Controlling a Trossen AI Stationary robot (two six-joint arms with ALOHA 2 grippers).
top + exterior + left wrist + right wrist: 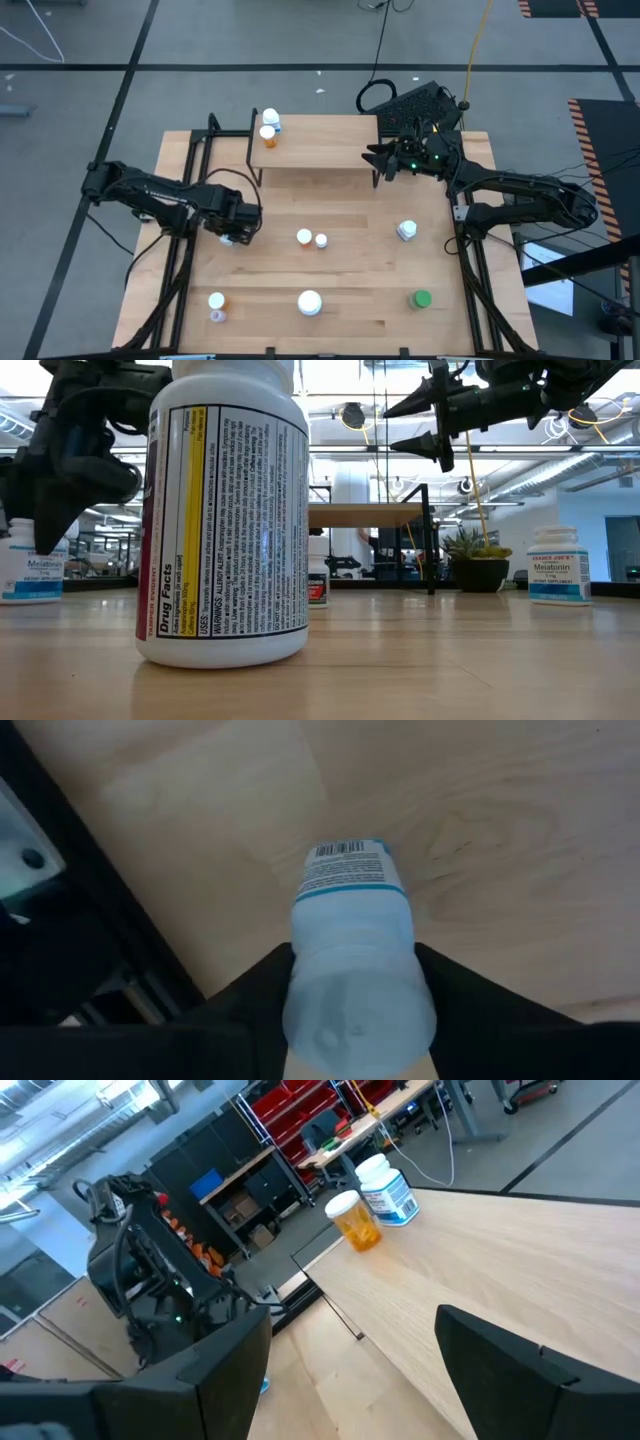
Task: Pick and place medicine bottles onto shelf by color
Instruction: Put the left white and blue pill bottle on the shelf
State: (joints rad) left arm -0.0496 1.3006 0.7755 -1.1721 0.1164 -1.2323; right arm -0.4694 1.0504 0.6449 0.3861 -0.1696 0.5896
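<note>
Left gripper (233, 232) sits low at the left side of the table (350, 270), its two dark fingers (250, 990) pressed against either side of a blue-and-white bottle (355, 955), so the jaws are partly closed around that bottle's body; the bottle stands on the wood with its white cap toward the wrist camera.

Up on the shelf (320, 145), at its left end, a blue-white bottle (270, 120) and an orange bottle (267, 135) stand just beside each other. The right gripper (385, 160) hovers over the shelf's right end with its fingers spread apart and nothing between them.

Other bottles are scattered over the tabletop: two small white-capped ones (305, 237) side by side near the middle, a white one (406, 231) toward the right, a large white-capped bottle (309, 302) at the near edge, a green-capped one (422, 298) to its right, and an orange bottle (216, 299) with a pale purple one (218, 316) at the near left.

In the low view a potted plant (478, 560) shows behind the table.
</note>
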